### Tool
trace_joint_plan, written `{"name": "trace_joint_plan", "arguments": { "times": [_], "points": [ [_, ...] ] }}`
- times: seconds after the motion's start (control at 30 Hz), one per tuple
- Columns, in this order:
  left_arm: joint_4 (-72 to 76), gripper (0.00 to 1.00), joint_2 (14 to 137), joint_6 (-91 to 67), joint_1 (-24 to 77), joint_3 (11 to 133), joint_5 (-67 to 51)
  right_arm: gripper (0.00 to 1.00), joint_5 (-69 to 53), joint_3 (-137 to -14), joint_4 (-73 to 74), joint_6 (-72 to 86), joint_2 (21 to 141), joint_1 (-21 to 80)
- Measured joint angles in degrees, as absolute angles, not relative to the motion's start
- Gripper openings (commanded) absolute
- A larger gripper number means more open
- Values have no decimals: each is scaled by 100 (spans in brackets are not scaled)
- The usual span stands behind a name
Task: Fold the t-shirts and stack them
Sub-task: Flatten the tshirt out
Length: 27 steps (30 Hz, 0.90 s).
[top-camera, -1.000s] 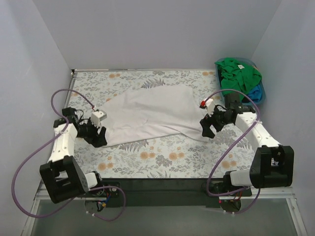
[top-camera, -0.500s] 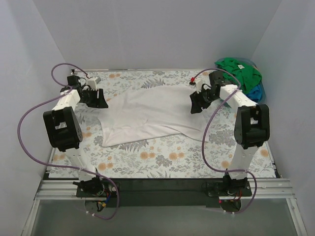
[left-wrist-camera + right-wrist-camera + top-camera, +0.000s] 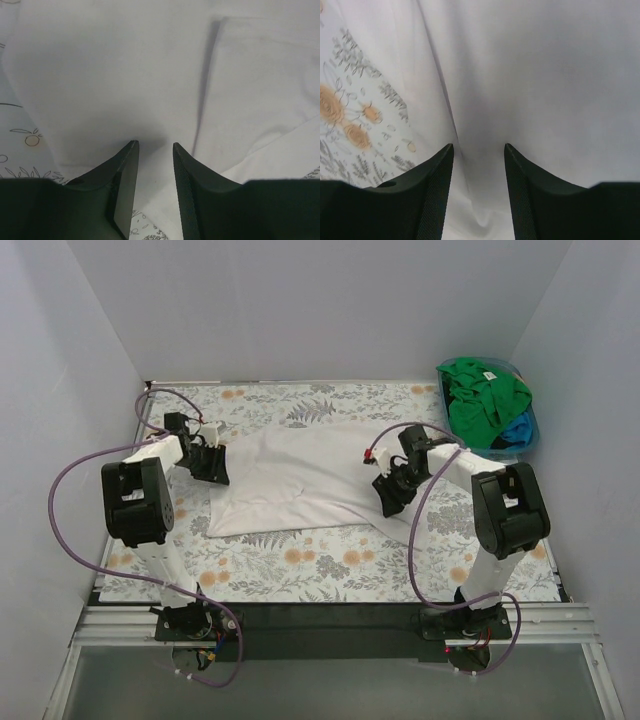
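Observation:
A white t-shirt (image 3: pixel 300 475) lies spread on the floral table cloth, with a crease running down it (image 3: pixel 205 90). My left gripper (image 3: pixel 216 466) sits low at the shirt's left edge. Its jaws (image 3: pixel 154 145) stand a narrow gap apart, with white fabric between them. At the shirt's right front part, my right gripper (image 3: pixel 389 498) is pressed down on the cloth. Its jaws (image 3: pixel 479 146) stand apart, and a small ruck of white fabric lies between them. Green t-shirts (image 3: pixel 482 390) and a blue one (image 3: pixel 518 430) are piled at the back right.
A blue bin (image 3: pixel 535 430) at the back right corner holds the green and blue pile. The floral table cloth (image 3: pixel 330 560) covers the table. White walls close in the left, back and right sides. Purple cables loop from both arms.
Both arms came down onto the white t-shirt, the left to its left edge, the right to its right front part. Both pairs of jaws have narrowed.

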<state>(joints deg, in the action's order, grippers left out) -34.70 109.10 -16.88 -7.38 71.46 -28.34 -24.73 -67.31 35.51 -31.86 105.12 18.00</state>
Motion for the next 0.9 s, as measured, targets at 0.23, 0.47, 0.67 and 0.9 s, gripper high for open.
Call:
{"name": "trace_joint_plan", "arguments": {
  "times": [0.23, 0.47, 0.67, 0.9],
  "points": [
    [-3767, 55, 10801, -1710, -755, 7634, -2853, 66, -2521, -6228, 4287, -3651, 9985, 2069],
    [-3356, 62, 11898, -2303, -735, 9972, -3055, 69, -3120, -7769, 4858, -3450, 10051, 1667],
    [-3378, 64, 12919, -2486, -648, 10422, -3094, 77, -3280, -8049, 4980, -3251, 9979, 1297],
    [-3468, 39, 12975, -2602, -513, 10049, -3310, 81, -3332, -8215, 5129, -3015, 10018, 661]
  ]
}}
